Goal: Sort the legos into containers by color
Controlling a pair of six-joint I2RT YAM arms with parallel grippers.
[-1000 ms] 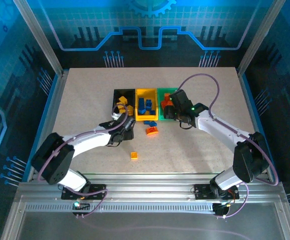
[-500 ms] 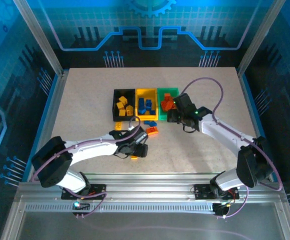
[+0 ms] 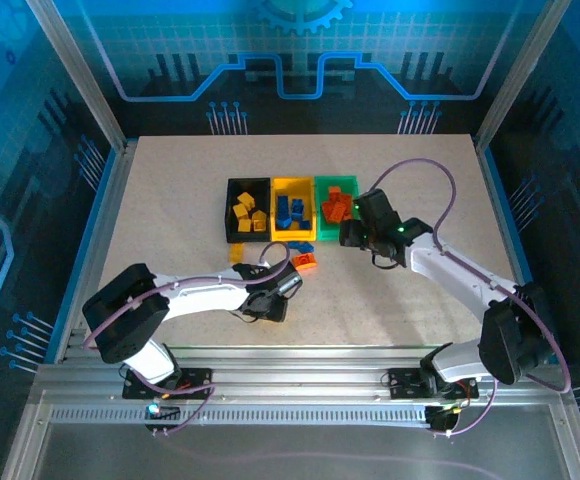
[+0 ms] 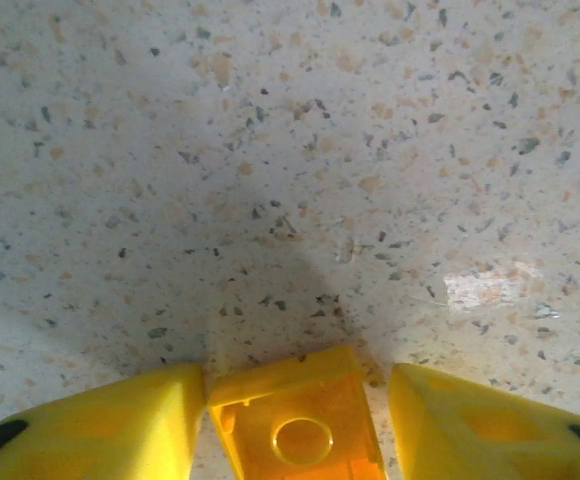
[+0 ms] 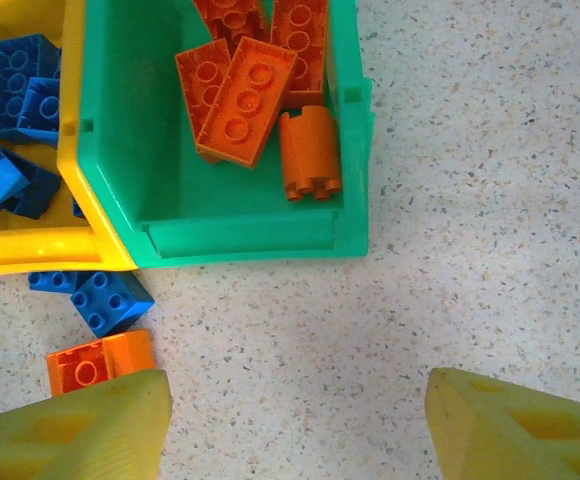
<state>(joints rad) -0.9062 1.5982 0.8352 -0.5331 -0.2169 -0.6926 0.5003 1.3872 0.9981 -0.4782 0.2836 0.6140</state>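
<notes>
Right end effector (image 5: pixel 295 400) released; left end effector (image 4: pixel 298 400) brackets the yellow lego (image 4: pixel 290 435) at the table's (image 3: pixel 170 180) 6 o'clock (clamped? cannot tell), and lopsided contact may flick it.

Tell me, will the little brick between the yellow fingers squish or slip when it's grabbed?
Probably no squishing: the brick looks like hard, shiny plastic with crisp edges. It seems hollow, so likely very light. Its smooth sides might slip, though flat faces suit the fingers.

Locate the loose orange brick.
Right wrist view, lower left: the orange brick lies on the table, beside a blue brick just outside the yellow bin.
</notes>
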